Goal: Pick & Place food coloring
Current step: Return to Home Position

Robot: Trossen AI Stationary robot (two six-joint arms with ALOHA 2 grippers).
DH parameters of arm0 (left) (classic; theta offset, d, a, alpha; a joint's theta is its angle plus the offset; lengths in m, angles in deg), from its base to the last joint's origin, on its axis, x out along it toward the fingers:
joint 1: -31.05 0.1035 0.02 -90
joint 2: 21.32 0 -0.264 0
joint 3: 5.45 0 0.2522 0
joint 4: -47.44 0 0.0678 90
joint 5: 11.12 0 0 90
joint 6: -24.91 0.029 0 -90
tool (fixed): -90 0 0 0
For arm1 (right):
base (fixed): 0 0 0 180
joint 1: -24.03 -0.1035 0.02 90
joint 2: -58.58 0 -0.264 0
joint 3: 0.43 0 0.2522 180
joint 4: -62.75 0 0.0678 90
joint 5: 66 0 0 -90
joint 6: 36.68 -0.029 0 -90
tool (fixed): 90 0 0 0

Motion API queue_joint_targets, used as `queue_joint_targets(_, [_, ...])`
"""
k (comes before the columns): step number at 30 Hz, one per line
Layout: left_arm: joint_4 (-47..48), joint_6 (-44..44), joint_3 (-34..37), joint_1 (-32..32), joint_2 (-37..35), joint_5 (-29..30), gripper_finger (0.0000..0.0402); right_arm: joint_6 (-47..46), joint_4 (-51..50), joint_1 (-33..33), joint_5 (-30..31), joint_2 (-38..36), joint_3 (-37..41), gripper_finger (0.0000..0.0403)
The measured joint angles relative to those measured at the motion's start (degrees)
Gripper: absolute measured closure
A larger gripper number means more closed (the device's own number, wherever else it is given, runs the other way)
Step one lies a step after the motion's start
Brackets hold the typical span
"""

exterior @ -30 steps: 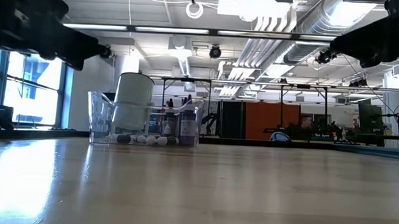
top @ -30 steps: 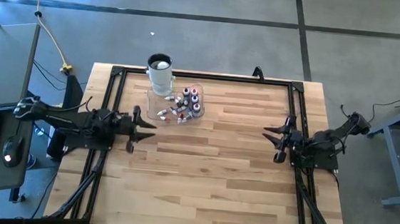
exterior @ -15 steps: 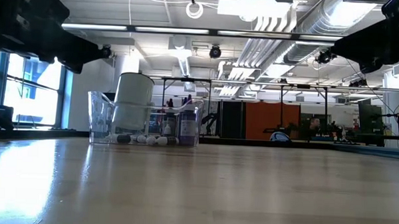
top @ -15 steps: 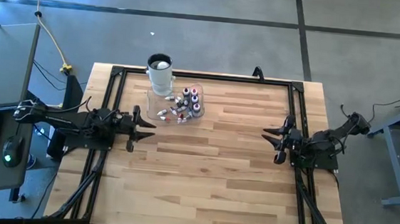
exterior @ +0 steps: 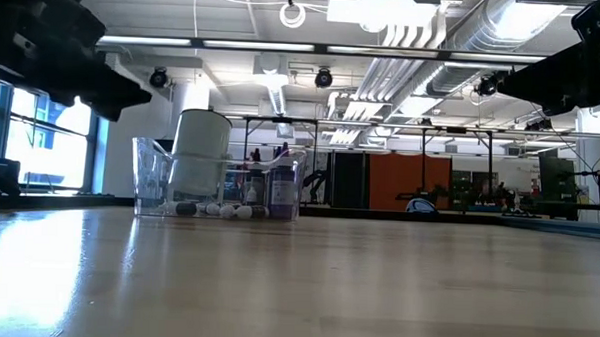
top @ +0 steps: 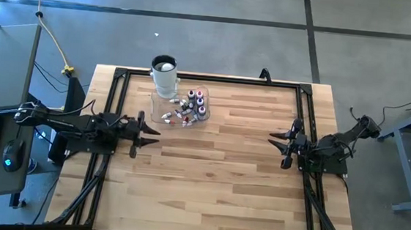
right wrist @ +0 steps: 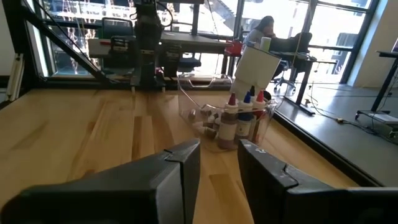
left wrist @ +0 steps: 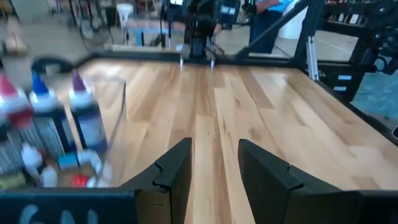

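The food coloring bottles [top: 190, 105] sit in a clear shallow tray [top: 162, 106] near the table's far edge; some stand upright, others lie on the tray floor. They also show in the low view as bottles [exterior: 261, 192], in the left wrist view as bottles [left wrist: 82, 119], and in the right wrist view as bottles [right wrist: 241, 121]. A tall white cup [top: 164, 75] stands in the tray's far left corner. My left gripper [top: 148, 129] is open, a short way toward the near edge from the tray. My right gripper [top: 278, 142] is open at the table's right, far from the tray.
A black frame [top: 208, 78] runs along the table's far and side edges. Bare wood [top: 208, 174] fills the middle and near part between the arms. A desk with a keyboard and mouse [top: 7, 162] stands left of the table.
My left gripper has dipped a little toward the table, as the low view shows. The tray, the bottles and the cup have stayed where they were.
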Motion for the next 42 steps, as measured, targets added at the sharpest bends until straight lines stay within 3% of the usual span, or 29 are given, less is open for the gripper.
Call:
queue_joint_targets(6, [6.17, -5.30, 0.00, 0.00, 0.04, -0.09, 0.0273, 0.02, 0.00, 0.00, 0.00, 0.00, 0.00, 0.0302])
queue_joint_targets(22, [6.83, -5.29, -0.74, 0.00, 0.20, -0.15, 0.0273, 0.04, 0.31, -0.01, 0.01, 0.00, 0.00, 0.0302])
queue_joint_targets(35, [6.07, -5.29, -0.01, 0.00, -14.80, -0.84, 0.0273, 0.04, 0.35, -0.02, 0.02, 0.00, 0.00, 0.0302])
queue_joint_targets(42, [5.89, -5.29, 0.01, 0.00, -14.53, -0.94, 0.0273, 0.07, 0.42, -0.02, 0.00, 0.00, 0.02, 0.0302])
